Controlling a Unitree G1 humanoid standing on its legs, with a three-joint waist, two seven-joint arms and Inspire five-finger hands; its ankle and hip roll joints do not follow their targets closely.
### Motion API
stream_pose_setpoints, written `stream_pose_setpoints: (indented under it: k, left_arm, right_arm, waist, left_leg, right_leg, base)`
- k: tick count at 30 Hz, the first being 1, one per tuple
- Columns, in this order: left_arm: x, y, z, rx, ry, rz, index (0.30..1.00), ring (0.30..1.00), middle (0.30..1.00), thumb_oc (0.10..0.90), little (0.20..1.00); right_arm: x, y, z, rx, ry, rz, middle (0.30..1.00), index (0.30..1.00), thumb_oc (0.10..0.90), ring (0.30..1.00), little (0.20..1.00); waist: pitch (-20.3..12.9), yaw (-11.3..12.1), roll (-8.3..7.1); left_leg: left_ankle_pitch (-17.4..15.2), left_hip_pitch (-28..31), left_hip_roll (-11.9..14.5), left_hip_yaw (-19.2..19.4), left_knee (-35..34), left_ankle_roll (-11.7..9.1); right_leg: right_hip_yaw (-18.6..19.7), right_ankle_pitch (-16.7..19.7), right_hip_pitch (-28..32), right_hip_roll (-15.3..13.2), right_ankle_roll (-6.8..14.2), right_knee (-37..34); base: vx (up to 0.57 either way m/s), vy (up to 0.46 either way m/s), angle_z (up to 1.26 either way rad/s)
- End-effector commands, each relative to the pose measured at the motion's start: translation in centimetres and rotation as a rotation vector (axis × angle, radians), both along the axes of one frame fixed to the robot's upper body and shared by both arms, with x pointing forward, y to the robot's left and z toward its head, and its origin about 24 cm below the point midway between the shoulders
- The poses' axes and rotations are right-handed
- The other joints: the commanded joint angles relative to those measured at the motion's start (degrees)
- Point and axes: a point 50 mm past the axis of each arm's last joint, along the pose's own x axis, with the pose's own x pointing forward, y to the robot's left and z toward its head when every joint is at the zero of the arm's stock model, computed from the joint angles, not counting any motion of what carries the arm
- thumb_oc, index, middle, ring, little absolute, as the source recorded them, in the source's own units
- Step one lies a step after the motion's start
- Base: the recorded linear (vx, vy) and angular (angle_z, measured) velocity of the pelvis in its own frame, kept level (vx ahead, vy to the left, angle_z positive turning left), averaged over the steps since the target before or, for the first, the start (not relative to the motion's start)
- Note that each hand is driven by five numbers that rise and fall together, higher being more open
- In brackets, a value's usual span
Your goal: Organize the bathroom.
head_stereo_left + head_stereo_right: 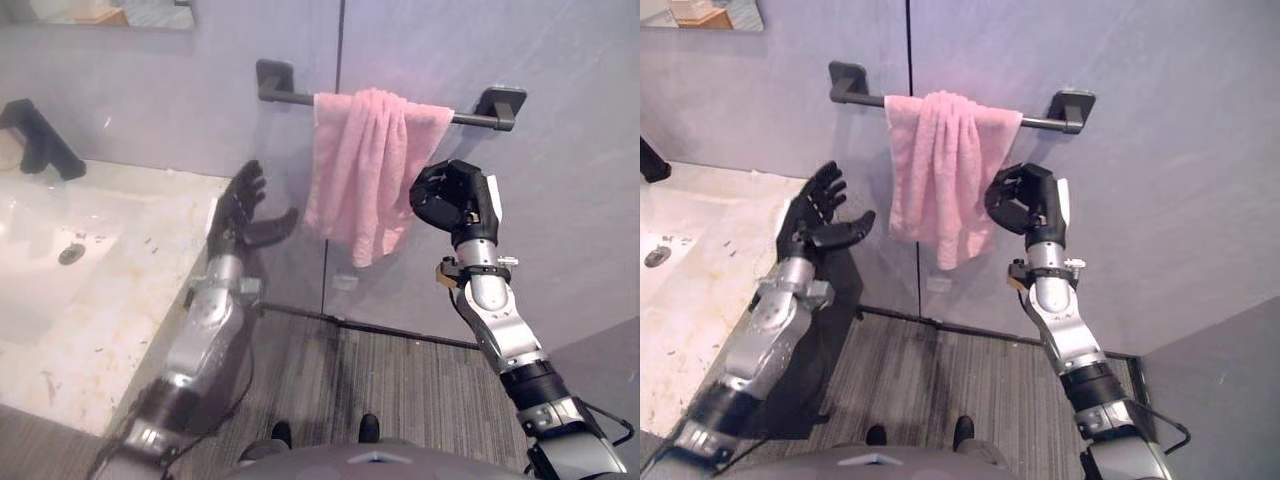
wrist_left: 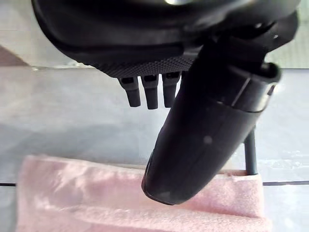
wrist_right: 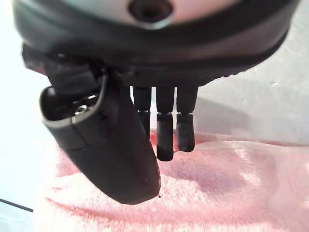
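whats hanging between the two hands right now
The pink towel, draped over the dark wall bar, hangs between the left hand and right hand, as the left eye view shows.

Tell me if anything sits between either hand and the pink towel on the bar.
Nothing visible does. The towel hangs bunched over the wall bar. The left hand, fingers spread open, is beside its left edge, and the right hand is by its right edge. The sink lies well off to the left.

A black towel bar [image 1: 390, 105] fixed to the grey wall [image 1: 560, 200] carries a pink towel [image 1: 370, 170], bunched and draped over it, hanging above the striped floor [image 1: 400, 380].
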Motion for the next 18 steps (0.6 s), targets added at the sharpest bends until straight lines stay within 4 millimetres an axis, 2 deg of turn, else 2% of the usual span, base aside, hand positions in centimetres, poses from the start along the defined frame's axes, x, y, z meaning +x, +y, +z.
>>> stream_pose_setpoints:
  k: [1, 8, 14, 16, 17, 18]
  left_arm:
    - [1.8, -0.8, 5.1, 0.063, -0.292, -0.006, 0.9, 0.9, 0.9, 0.8, 0.9]
    - [3.1, -0.9, 5.8, 0.107, -0.282, -0.034, 0.9, 0.9, 0.9, 0.8, 0.9]
    - [3.9, -1.5, 5.2, 0.125, -0.218, -0.12, 0.9, 0.9, 0.9, 0.8, 0.9]
    - [4.1, -1.1, 5.1, 0.154, -0.213, -0.098, 0.594, 0.594, 0.594, 0.596, 0.594]
    - [4.2, -0.9, 5.0, 0.16, -0.206, -0.096, 0.578, 0.578, 0.578, 0.585, 0.578]
    - [4.2, -0.7, 5.0, 0.176, -0.204, -0.084, 0.444, 0.444, 0.444, 0.496, 0.444]
  right_arm:
    - [0.8, 0.2, 3.7, 0.01, -0.187, 0.053, 0.3, 0.3, 0.4, 0.3, 0.3]
    - [0.8, 0.8, 3.4, 0.001, -0.166, 0.113, 0.3, 0.3, 0.4, 0.3, 0.3]
    - [1.0, 1.6, 3.1, -0.013, -0.145, 0.154, 0.3, 0.3, 0.4, 0.3, 0.3]
    - [1.0, 1.9, 3.1, -0.013, -0.144, 0.168, 0.3, 0.3, 0.4, 0.3, 0.3]
    - [1.0, 1.9, 3.1, -0.012, -0.144, 0.172, 0.3, 0.3, 0.4, 0.3, 0.3]
    - [1.0, 2.0, 3.2, -0.012, -0.146, 0.177, 0.3, 0.3, 0.4, 0.3, 0.3]
  waist:
    - [-6.1, -1.0, -0.94]
    - [-6.7, -2.4, -0.82]
    - [-7.1, -3.3, -0.55]
    - [-7.2, -3.4, -0.47]
    - [-7.2, -3.5, -0.43]
    - [-7.2, -3.5, -0.37]
  left_leg:
    - [-1.3, -0.5, 1.4, -0.4, -0.1, 0.9]
    - [-1.6, -0.1, 1.3, 0.5, -0.1, 1.1]
    - [-1.7, 0.4, 1.4, 1.4, -0.1, 1.2]
    - [-1.8, 0.7, 1.4, 1.7, -0.1, 1.2]
    - [-1.8, 0.7, 1.4, 1.7, -0.1, 1.2]
    - [-1.8, 0.8, 1.4, 1.8, -0.1, 1.2]
  right_leg:
    - [0.5, -3.0, 2.4, -1.3, 0.8, -0.1]
    - [1.7, -3.1, 2.4, -1.2, 0.9, -0.1]
    - [2.7, -3.0, 2.4, -1.0, 1.0, -0.1]
    - [3.1, -3.1, 2.5, -0.9, 0.9, -0.1]
    - [3.1, -3.1, 2.5, -0.9, 0.9, -0.1]
    - [3.3, -3.1, 2.6, -0.8, 0.9, -0.1]
  base:
    - [0.06, 0.025, -0.08]
    - [0.05, 0.015, -0.11]
    - [0.06, 0.007, -0.08]
    - [0.06, 0.004, -0.04]
    - [0.08, 0.005, -0.05]
    - [0.05, 0.004, -0.05]
